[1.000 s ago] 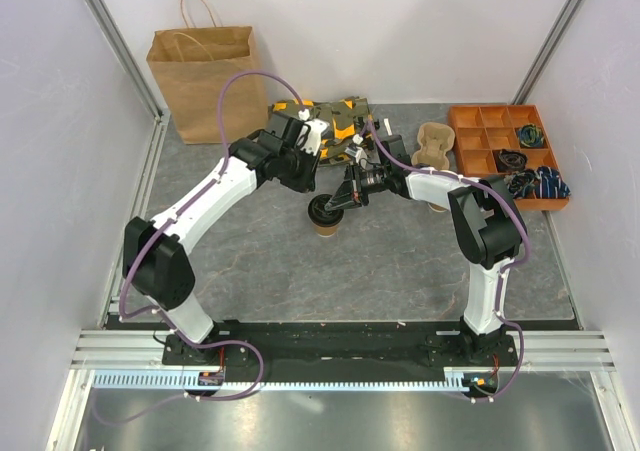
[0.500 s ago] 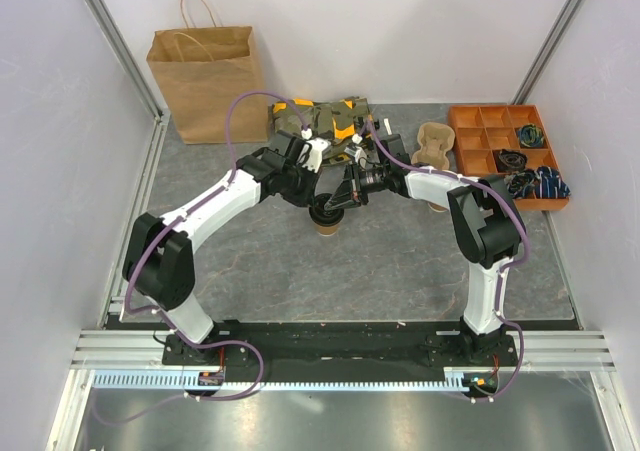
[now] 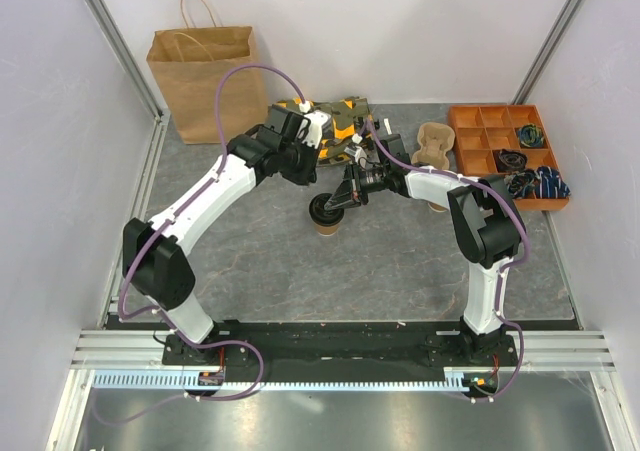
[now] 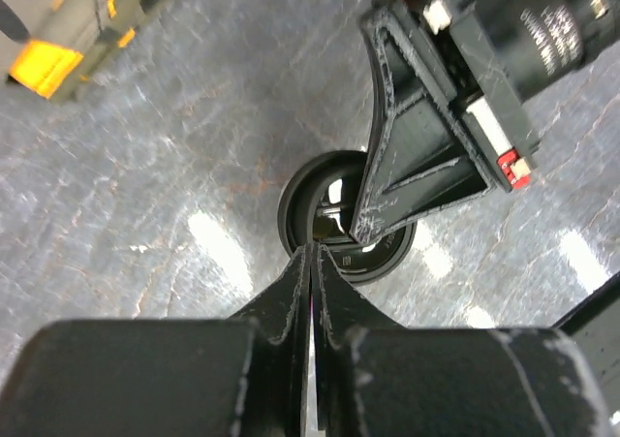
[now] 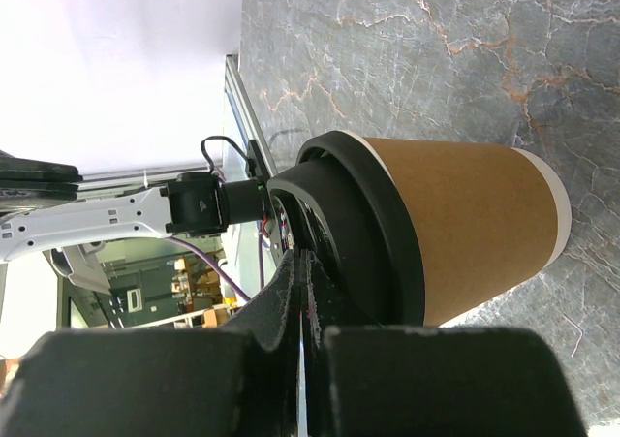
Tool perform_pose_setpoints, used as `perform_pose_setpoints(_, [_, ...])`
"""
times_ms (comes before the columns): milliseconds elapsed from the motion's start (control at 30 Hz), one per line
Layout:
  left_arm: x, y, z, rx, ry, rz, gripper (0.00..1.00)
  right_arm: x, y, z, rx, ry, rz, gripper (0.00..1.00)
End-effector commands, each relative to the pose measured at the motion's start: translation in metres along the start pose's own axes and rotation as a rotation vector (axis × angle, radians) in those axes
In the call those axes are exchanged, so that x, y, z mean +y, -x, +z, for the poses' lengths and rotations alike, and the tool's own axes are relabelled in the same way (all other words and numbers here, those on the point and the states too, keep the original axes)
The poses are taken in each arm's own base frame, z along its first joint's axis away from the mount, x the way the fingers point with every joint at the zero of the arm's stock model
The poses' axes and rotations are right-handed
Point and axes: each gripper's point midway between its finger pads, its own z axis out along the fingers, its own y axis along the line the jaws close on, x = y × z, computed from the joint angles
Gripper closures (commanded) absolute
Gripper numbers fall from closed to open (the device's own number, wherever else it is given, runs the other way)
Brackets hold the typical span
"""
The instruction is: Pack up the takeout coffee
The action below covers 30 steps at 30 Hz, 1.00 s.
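The takeout coffee [image 3: 326, 215] stands upright on the grey table [image 3: 400, 261], near its middle, with the paper bag [image 3: 205, 81] well apart at about 11 o'clock and the pulp carrier [image 3: 432, 146] off at 2 o'clock. I judge it a light thing with thin paper walls that would buckle under a hard squeeze. The black lid is slick and only pressed on, so lifting by the lid risks popping it off. The safer hold looks to be across the brown wall just under the lid rim, where the cup is stiffest. The right gripper [image 5: 302, 263] comes in from about 2 o'clock with its fingers pressed together, pinching nothing. Its tips lie at the sunken top of the lid and seem to touch it. The left gripper [image 4: 312, 253] is likewise pressed together and empty, raised above the cup at about 11 o'clock, the lid just beyond its tips.
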Motion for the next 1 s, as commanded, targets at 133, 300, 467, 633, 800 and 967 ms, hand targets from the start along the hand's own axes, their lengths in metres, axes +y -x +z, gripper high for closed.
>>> perform_pose_setpoints(133, [0.0,-0.042,0.037,0.11,-0.016,0.029,0.93,-0.098,-0.019,0.008,-0.02,-0.304,0.086,1.0])
perform_pose_setpoints(300, [0.005,-0.115,0.072,0.287,-0.024,0.005,0.95,-0.1,-0.021,0.009,-0.016,-0.305,0.095,1.0])
perform_pose_setpoints(467, [0.012,-0.121,0.069,0.286,-0.006,-0.006,0.97,-0.101,-0.022,0.008,-0.012,-0.31,0.097,1.0])
perform_pose_setpoints(633, [0.007,-0.077,0.047,0.177,-0.021,0.005,0.96,-0.101,-0.02,0.009,-0.013,-0.31,0.094,1.0])
perform_pose_setpoints(800, [-0.003,-0.013,0.017,0.041,-0.033,0.027,0.96,-0.101,-0.021,0.008,-0.013,-0.31,0.094,1.0])
perform_pose_setpoints(967, [-0.008,-0.001,0.017,0.021,-0.046,0.025,0.96,-0.1,-0.021,0.008,-0.012,-0.309,0.094,1.0])
